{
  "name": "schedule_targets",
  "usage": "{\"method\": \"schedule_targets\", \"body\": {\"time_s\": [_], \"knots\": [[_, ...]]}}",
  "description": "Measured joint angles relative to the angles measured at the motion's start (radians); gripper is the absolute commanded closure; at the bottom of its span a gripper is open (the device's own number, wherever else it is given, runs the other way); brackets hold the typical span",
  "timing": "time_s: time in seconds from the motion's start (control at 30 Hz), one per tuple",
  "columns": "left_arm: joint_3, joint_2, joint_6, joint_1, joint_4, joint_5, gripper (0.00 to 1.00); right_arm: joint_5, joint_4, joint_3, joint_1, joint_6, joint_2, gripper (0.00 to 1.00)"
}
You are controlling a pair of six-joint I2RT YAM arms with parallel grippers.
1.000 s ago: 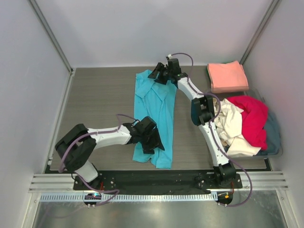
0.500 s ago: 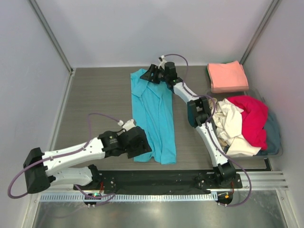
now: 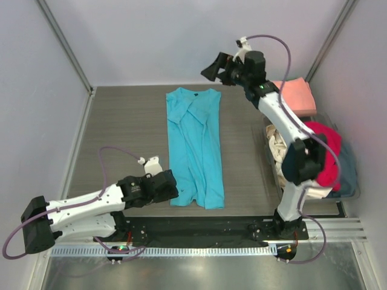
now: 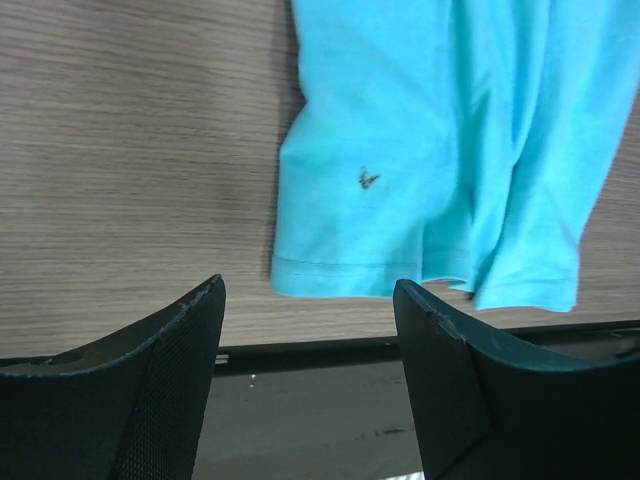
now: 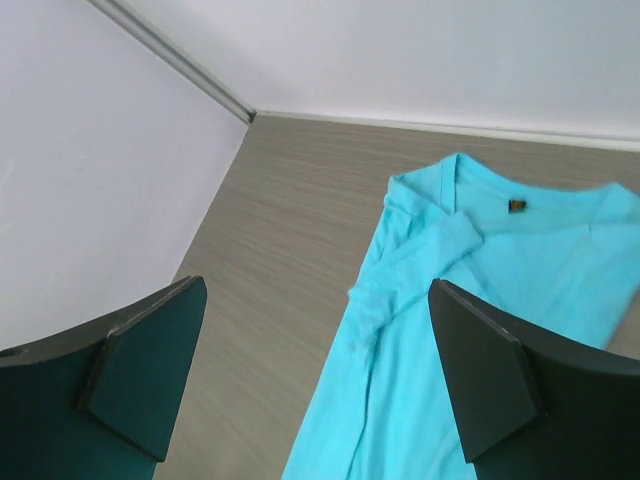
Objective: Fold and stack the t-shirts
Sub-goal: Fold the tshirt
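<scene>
While the shirt [image 3: 195,145] lies on the table [image 3: 121,133], our left gripper [image 3: 173,186] is open and empty at its hem [image 4: 330,270]. Our right gripper [image 3: 210,66], raised beyond the collar [image 3: 195,92], gapes empty too.

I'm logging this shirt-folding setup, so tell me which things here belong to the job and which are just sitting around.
Part of the job:
turquoise t-shirt, laid out mid-table
salmon-pink t-shirt, folded
red t-shirt, cream t-shirt, grey-blue t-shirt, heaped at right
left gripper and right gripper, both open

Just there:
table
mounting rail
cables
</scene>
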Motion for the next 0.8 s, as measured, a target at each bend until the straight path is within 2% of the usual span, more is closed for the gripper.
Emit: {"method": "schedule_targets", "body": {"time_s": [0.13, 0.23, 0.4, 0.53, 0.7, 0.8], "knots": [[-0.069, 0.002, 0.023, 0.001, 0.078, 0.002, 0.27, 0.083, 0.001, -0.45, 0.023, 0.001, -0.433, 0.07], [-0.112, 0.014, 0.03, 0.001, 0.148, 0.018, 0.27, 0.128, -0.045, -0.74, 0.099, 0.025, -0.62, 0.11], [-0.172, 0.029, 0.016, 0.002, 0.221, 0.065, 0.37, 0.213, -0.188, -1.133, 0.24, 0.11, -0.716, 0.18], [-0.239, 0.019, -0.009, 0.002, 0.279, 0.095, 0.41, 0.278, -0.334, -1.31, 0.329, 0.198, -0.879, 0.21], [-0.258, 0.027, -0.037, 0.001, 0.34, 0.115, 0.47, 0.296, -0.352, -1.398, 0.362, 0.283, -1.098, 0.28], [-0.258, 0.057, -0.058, 0.001, 0.376, 0.117, 0.59, 0.297, -0.351, -1.442, 0.41, 0.333, -1.122, 0.31]]}}
